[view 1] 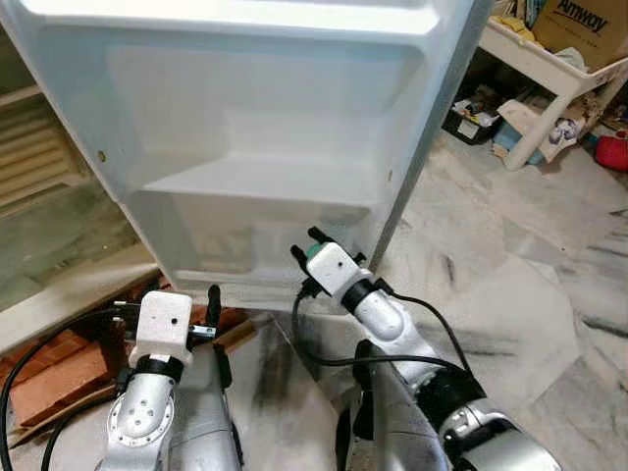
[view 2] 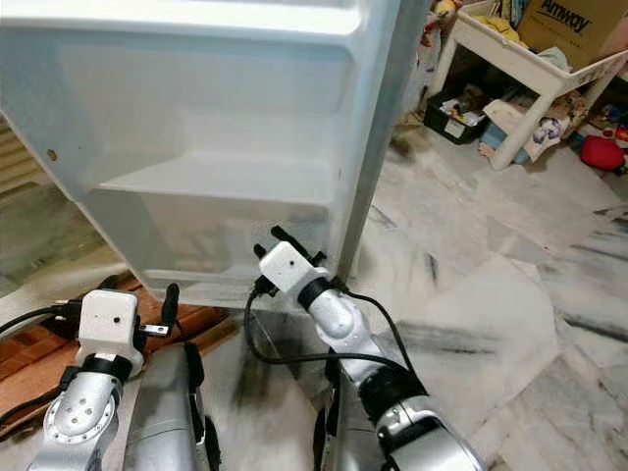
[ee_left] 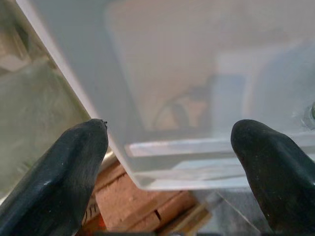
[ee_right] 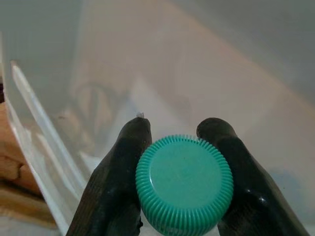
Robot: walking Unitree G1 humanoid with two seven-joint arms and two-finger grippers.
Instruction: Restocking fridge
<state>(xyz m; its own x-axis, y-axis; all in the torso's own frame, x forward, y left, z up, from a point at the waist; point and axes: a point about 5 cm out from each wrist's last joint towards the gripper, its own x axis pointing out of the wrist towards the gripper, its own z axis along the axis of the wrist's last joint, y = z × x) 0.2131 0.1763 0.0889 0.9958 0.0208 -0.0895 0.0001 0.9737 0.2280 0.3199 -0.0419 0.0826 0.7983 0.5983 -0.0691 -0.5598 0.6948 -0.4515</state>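
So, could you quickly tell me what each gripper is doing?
Left gripper: open, holding nothing.
Right gripper: shut on the green cap at the fridge door shelf.

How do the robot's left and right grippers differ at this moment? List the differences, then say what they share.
1. The left gripper is open with nothing between its fingers; the right gripper is shut on a green cap.
2. The left gripper sits below the door bin's corner, over red bricks; the right gripper reaches up at the bin's front, near the door's edge.
Shared: both have black fingers and point at the fridge door.
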